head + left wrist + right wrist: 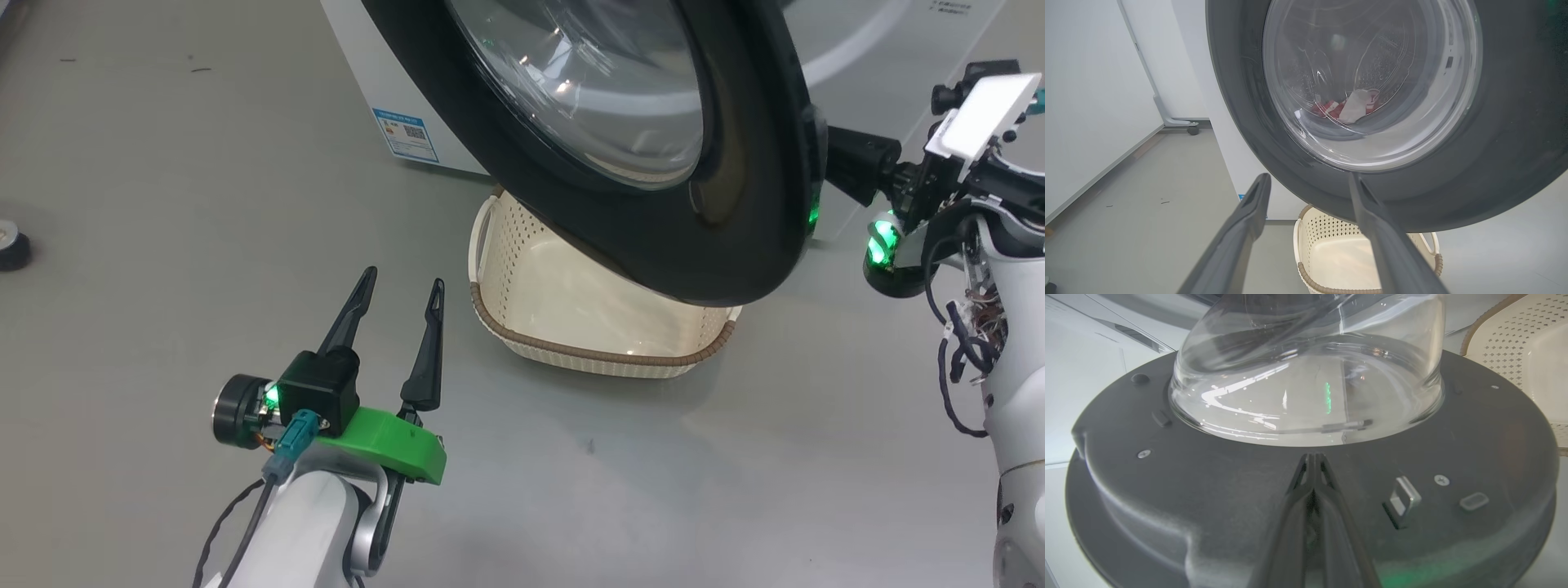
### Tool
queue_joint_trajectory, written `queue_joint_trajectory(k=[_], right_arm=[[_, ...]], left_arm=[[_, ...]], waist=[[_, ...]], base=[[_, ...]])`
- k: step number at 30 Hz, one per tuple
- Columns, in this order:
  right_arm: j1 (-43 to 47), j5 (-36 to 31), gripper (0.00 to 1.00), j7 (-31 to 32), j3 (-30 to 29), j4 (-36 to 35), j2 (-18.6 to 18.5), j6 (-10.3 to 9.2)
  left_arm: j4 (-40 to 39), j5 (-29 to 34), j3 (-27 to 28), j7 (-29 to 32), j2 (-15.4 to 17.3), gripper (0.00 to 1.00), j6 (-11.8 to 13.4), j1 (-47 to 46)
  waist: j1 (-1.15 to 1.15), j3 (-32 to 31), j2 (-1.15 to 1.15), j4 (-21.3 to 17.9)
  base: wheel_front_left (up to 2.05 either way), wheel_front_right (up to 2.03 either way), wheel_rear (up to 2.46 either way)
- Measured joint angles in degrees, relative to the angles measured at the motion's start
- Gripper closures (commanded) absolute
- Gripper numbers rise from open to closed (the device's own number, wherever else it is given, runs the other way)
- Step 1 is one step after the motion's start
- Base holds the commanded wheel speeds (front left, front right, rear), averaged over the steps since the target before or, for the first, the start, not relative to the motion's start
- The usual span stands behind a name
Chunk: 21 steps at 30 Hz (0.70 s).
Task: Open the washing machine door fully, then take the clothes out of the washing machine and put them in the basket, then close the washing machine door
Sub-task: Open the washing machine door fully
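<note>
The washing machine door [735, 245], a glossy black ring around a clear glass bowl, stands partly swung out from the white washing machine [367, 73]. In the right wrist view my right gripper [1312, 456] is shut, its tips resting on the door's [1208, 490] dark inner face just below the glass bowl [1306, 375], holding nothing. My left gripper [405, 282] is open and empty, low and to the left of the basket [604, 355]. Through the door glass [1372, 81] the red and white clothes [1349, 108] lie in the drum. The cream basket [1331, 253] sits on the floor under the door.
A metal latch [1402, 500] sticks out of the door's inner face. A blue label [406, 135] marks the machine's lower front. A black tape roll [12, 245] lies at the far left of the grey floor. A wheeled white panel foot [1182, 122] stands by the wall.
</note>
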Motion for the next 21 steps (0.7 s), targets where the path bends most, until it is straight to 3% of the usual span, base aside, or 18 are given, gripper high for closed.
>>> queue_joint_trajectory(k=[21], right_arm=[[12.7, 2.3, 1.00, 0.8, 1.6, -0.1, 6.7, 1.93]], left_arm=[[2.7, 1.9, -1.5, 0.0, 0.3, 0.00, 0.0, 5.2]], waist=[[0.00, -9.0, 0.00, 3.7]], base=[[0.00, 0.00, 0.00]])
